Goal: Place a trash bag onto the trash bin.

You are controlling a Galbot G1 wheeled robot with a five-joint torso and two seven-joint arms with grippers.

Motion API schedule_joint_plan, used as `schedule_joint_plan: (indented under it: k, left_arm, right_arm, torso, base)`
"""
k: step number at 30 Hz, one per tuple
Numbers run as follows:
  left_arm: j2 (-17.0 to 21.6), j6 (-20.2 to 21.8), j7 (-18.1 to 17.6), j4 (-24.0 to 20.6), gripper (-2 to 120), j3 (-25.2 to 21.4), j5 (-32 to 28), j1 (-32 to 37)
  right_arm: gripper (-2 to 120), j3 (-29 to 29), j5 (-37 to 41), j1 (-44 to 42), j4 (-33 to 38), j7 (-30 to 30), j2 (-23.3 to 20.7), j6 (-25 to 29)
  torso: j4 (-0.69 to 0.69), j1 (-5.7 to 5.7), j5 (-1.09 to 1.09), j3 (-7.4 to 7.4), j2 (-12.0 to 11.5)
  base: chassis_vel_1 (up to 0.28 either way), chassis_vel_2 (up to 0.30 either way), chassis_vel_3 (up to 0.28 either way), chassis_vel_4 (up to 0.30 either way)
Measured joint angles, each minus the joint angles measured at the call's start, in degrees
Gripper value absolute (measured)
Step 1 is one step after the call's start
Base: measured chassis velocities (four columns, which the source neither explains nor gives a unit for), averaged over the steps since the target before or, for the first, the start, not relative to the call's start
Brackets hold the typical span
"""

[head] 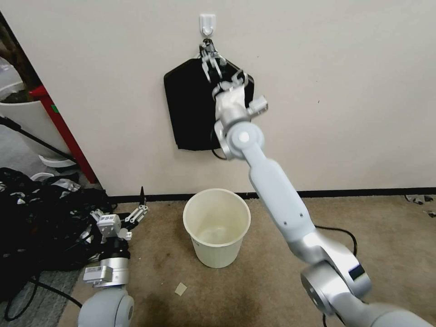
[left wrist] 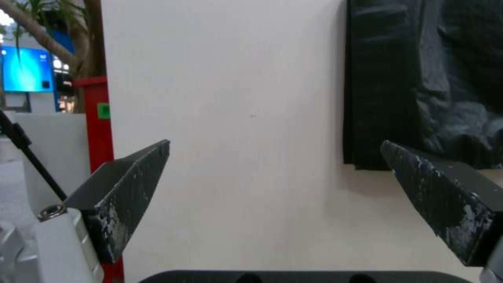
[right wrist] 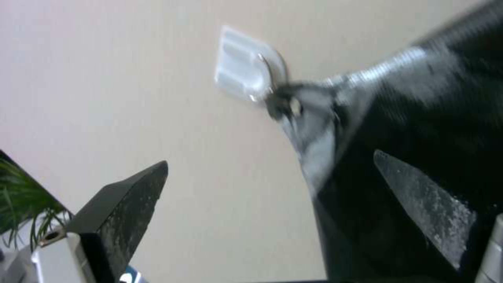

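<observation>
One cream-white trash bin (head: 217,227) on the carpet — one flat black bundle (head: 190,106) hung from one white wall hook (head: 207,23). One heap of black plastic (head: 41,218), one larger white tub (head: 22,122) — two grippers: left (head: 141,206), right (head: 210,53).

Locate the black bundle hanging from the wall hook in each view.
Head view: black bundle upper centre, on the wall above the trash bin, right claw at its top.
Left wrist view: far edge.
Right wrist view: fills one side.
Shared landmark: white hook.
</observation>
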Motion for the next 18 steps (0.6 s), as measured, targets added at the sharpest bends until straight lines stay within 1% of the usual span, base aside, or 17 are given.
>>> schedule_joint_plan:
  k: [2, 8, 11, 13, 16, 17, 18]
  left_arm:
    - [-0.05, -0.16, -0.04, 0.30, 100, -0.05, 0.14, 0.00]
    - [-0.33, -0.27, -0.18, 1.18, 100, 0.25, 1.20, -0.43]
    - [-0.49, -0.30, -0.23, 1.39, 100, 0.54, 1.65, -0.49]
    - [-0.66, -0.42, -0.36, 1.56, 100, 0.68, 2.20, -0.37]
    - [-0.67, -0.55, -0.44, 1.63, 100, 0.56, 2.42, -0.16]
    - [-0.67, -0.62, -0.51, 1.66, 100, 0.48, 2.56, 0.02]
    - [-0.67, -0.63, -0.53, 1.67, 100, 0.46, 2.60, 0.05]
  right_arm:
    - [100, -0.10, -0.16, 0.40, -0.42, -0.03, 0.10, 0.08]
    - [100, -0.49, -1.66, 1.42, -1.97, -0.14, 0.95, 0.07]
    - [100, -0.44, -2.10, 1.85, -2.86, -0.31, 1.04, 0.08]
    - [100, -0.19, -2.61, 2.46, -4.39, -1.26, 1.03, 0.18]
    - [98, 0.10, -2.76, 2.75, -5.27, -2.07, 1.02, 0.23]
    - [95, 0.28, -2.81, 2.77, -5.62, -2.55, 1.01, 0.23]
    - [93, 0.31, -2.82, 2.77, -5.70, -2.68, 1.00, 0.23]
  torso:
    - [-0.01, 0.00, 0.01, 0.00, 0.00]
    - [0.01, -0.01, 0.01, 0.00, 0.00]
    - [0.00, -0.01, 0.01, 0.00, 0.00]
    - [-0.01, -0.01, 0.01, 0.00, 0.00]
    - [0.00, -0.01, 0.01, 0.00, 0.00]
    - [0.00, -0.01, 0.01, 0.00, 0.00]
    - [0.00, -0.01, 0.01, 0.00, 0.00]
  base:
    - [0.000, 0.000, 0.000, 0.000]
    - [0.000, 0.000, 0.000, 0.000]
    - [0.000, 0.000, 0.000, 0.000]
    - [0.000, 0.000, 0.000, 0.000]
    - [0.000, 0.000, 0.000, 0.000]
    - [0.000, 0.000, 0.000, 0.000]
    - [0.000, 0.000, 0.000, 0.000]
